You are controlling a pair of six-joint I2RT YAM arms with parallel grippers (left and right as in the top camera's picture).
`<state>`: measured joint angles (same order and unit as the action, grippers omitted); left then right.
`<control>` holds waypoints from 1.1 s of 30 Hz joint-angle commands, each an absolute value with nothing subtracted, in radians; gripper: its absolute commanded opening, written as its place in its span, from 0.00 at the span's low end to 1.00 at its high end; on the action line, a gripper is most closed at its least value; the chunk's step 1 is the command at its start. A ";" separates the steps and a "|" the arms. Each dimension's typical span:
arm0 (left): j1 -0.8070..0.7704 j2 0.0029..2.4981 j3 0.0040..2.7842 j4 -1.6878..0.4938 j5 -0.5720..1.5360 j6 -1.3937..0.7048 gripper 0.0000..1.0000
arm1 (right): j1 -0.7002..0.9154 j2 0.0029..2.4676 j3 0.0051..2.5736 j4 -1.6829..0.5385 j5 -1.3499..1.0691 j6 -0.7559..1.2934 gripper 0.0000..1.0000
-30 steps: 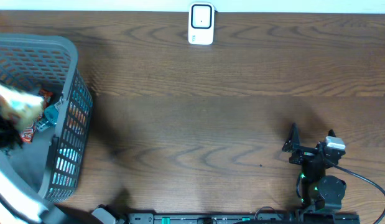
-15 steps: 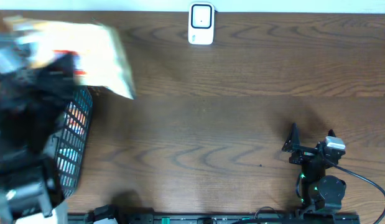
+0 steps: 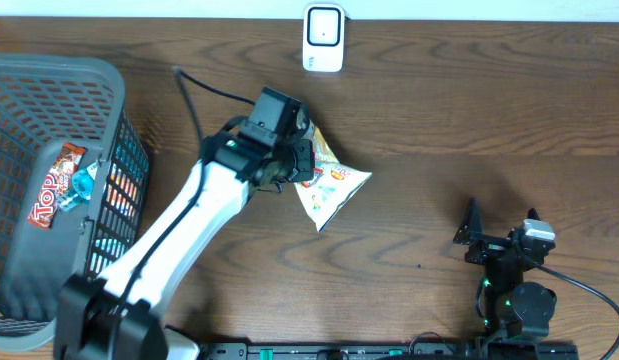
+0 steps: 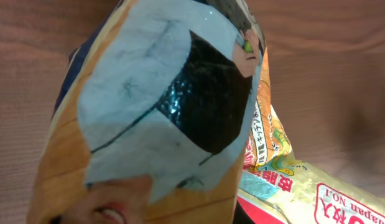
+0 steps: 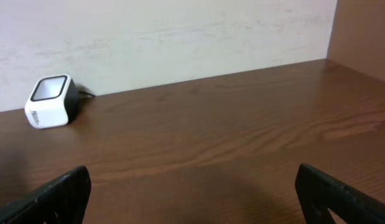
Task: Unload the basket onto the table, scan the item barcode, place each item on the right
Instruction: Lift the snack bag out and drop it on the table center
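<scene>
- L arm: white, stretched out diagonally from the near-left edge toward worktop centre.
- Left gripper [image 3: 300,160]: clamped fully down on the upper-left edge of 1 glossy yellow-orange printed plastic snack bag [image 3: 334,188].
- Bag pos.: centre-left of the brown wood-grain worktop [image 3: 419,130], near side of the scanner and slightly left of it, well apart from it. 1 corner points toward the near edge. Can't tell from overhead whether the bag rests on the wood or hangs just above it.
- L wrist view: bag fills over half the frame, very close. Cartoon print in pale blue, black and orange, with Japanese text on the lower-right panel. Gripper fingers not distinguishable here.
- Small white box-shaped barcode scanner [image 3: 323,38]: far edge, about centre, against the pale wall [image 5: 180,37]. Window faces up and toward the near side.
- Right gripper [image 3: 501,215]: near-right of the worktop, jaws spread as wide as they go, nothing between them. R wrist view shows its 2 black fingers [image 5: 61,190] at the lower corners, bare wood between them, scanner far off to the left.
- Grey plastic mesh basket [image 3: 124,190]: left edge. Inside: 1 red packet [image 3: 51,186] with white lettering and 1 teal item [image 3: 82,183] touching it.
</scene>
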<state>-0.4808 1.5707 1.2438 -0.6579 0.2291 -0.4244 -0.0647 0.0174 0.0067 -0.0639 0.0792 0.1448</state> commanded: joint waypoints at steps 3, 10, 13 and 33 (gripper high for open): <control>-0.479 1.679 1.252 -0.636 0.129 -0.405 0.08 | -0.070 0.014 0.006 -0.067 0.083 0.134 0.99; -0.479 1.766 1.251 -0.653 0.115 -0.470 0.15 | -0.070 0.014 0.006 -0.067 0.084 0.134 0.99; -0.479 1.794 1.251 -0.655 0.115 -0.474 0.45 | -0.070 0.014 0.006 -0.067 0.084 0.134 0.99; -0.478 1.633 1.379 -0.680 0.115 -0.495 1.00 | -0.070 0.014 0.006 -0.067 0.083 0.134 0.99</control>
<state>-0.4805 1.7302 1.3006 -0.6800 0.1272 -0.4942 -0.0647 0.0174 0.0067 -0.0639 0.0792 0.1448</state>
